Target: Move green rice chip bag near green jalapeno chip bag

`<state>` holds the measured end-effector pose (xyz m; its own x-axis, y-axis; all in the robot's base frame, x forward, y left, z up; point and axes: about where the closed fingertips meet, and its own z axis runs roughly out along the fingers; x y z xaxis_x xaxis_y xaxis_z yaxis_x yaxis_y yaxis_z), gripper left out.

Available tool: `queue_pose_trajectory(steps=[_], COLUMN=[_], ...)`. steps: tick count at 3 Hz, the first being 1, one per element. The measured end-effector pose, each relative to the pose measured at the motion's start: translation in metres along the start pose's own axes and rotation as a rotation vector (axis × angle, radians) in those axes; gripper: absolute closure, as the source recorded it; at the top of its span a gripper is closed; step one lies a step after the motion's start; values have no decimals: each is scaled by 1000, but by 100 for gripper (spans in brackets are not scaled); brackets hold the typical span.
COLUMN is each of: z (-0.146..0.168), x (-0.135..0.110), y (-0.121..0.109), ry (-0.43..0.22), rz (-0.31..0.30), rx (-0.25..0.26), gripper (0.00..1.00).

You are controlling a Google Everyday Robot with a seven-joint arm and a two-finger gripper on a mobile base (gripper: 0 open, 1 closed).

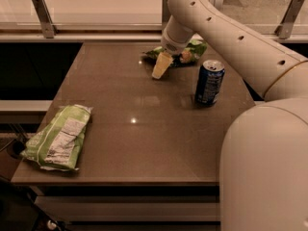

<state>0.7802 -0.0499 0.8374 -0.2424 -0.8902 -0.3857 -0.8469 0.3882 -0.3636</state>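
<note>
End effector [161,67] nr rice chip bag [193,51]

No word, brand or number can be read anywhere. The green jalapeno chip bag [57,137], at about eight o'clock on the worktop [144,148], carries a white label panel crowded with dark print, but the lines are too small to make out. The blue can [209,82], at about two o'clock, shows pale markings on its side but no legible name. The green rice chip bag [191,51], at about twelve o'clock by the far edge, shows light patches among the green that cannot be read as lettering. The tool [161,66] hangs at that bag's nine o'clock end, low over the worktop, with no readable marking.
</note>
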Motion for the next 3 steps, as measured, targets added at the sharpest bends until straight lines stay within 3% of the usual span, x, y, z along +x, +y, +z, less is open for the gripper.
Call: queue_pose_trajectory(steps=[2,3], z=[-1,-1], x=[-1,-2], y=[0,0], ry=[2,2], rz=[-1,-1], rx=[-4,-4], gripper=[88,100])
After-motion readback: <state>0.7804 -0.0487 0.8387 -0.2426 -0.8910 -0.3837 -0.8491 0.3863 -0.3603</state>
